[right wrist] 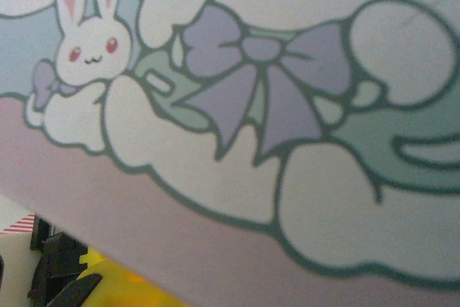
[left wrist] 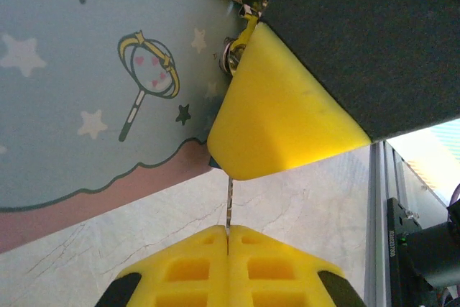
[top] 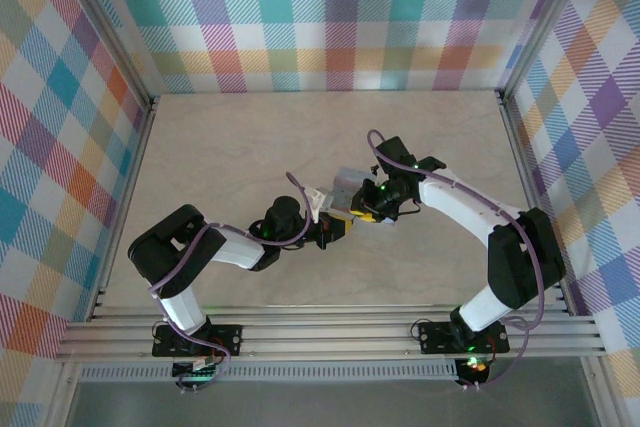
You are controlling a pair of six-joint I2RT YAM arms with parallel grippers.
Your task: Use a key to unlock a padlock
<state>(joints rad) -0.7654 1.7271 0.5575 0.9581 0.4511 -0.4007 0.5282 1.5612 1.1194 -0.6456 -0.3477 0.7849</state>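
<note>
The left gripper [left wrist: 228,234] is pinched tight on the key [left wrist: 228,203], whose blade points to 12 o'clock. The padlock [left wrist: 213,161] peeks out bluish at 7 o'clock of the right gripper [top: 366,209] finger [left wrist: 287,120], against the tin [left wrist: 86,106]. Those jaws grip something; exactly what, I cannot tell.

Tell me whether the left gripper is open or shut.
Shut. In the left wrist view the left gripper has its two yellow fingers pressed together with no gap, pinching a thin metal blade, apparently the key.
</note>
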